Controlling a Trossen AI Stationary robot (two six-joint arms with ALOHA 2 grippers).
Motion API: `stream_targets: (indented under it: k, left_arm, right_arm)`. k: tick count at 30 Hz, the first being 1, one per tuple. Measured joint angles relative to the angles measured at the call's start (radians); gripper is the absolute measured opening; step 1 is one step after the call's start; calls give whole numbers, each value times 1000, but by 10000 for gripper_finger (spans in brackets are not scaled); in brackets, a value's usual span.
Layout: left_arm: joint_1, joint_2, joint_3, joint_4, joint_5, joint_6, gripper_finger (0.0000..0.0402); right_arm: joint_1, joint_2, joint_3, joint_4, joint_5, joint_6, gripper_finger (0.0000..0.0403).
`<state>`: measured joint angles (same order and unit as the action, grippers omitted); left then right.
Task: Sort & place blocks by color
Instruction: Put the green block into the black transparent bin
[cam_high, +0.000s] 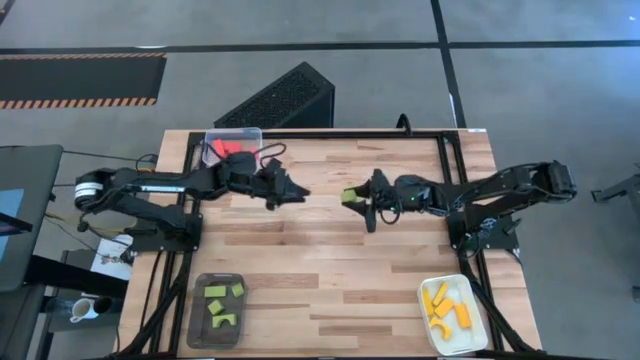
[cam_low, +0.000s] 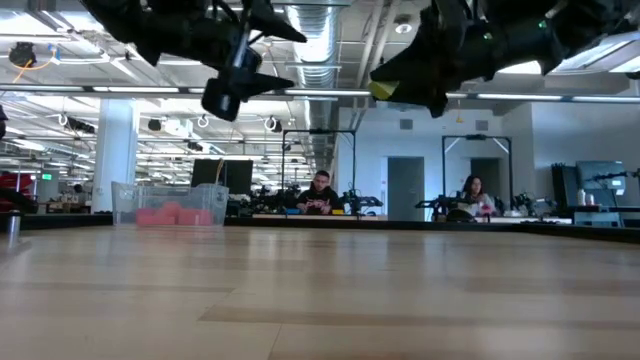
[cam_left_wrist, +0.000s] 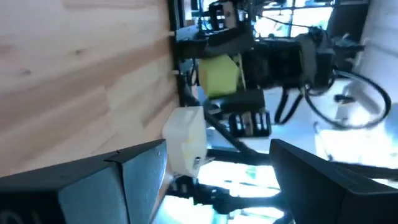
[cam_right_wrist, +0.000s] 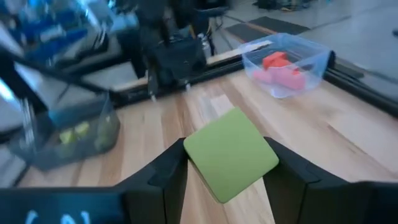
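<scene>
My right fingers (cam_right_wrist: 168, 177) pinch a light green block (cam_right_wrist: 231, 153) by two opposite faces, one corner of it pointing forward between the jaws; the right gripper (cam_high: 362, 200) hangs above the table's (cam_high: 330, 290) middle, well clear of the wood. My left gripper (cam_high: 296, 191) faces it from the left side of the table's middle, fingers spread and holding nothing. The dark grey tray (cam_high: 195, 318) at the near left corner holds the green pieces, the clear tray (cam_high: 256, 135) at the far left edge the red ones, the white tray (cam_high: 480, 318) at the near right corner the yellow-orange ones. The step in hand, as I judge it, is getting this block to the grey tray, most likely by a handover, since that tray lies on the left arm's side. To do it well I would keep the pinch firm, offer a free pair of faces squarely to the left fingers (cam_left_wrist: 112, 180), and let go only once they have closed. A skewed grip on the corner could let the block twist out.
</scene>
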<state>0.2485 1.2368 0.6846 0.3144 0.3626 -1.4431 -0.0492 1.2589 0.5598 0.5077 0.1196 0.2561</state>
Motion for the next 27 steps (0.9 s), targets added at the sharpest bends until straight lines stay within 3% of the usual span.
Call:
stream_targets:
  k: [5,13,27]
  left_arm:
    - [-14,112,0,141,-3,-73,265]
    - [-14,233,0,389,-3,-128,265]
    - [-46,240,13,335,-30,-107,265]
  right_arm:
    - [34,37,69,-6,6,-128,172]
    - [33,146,210,-126,5,-194,185]
    - [24,313,418,-268,-10,-268,182]
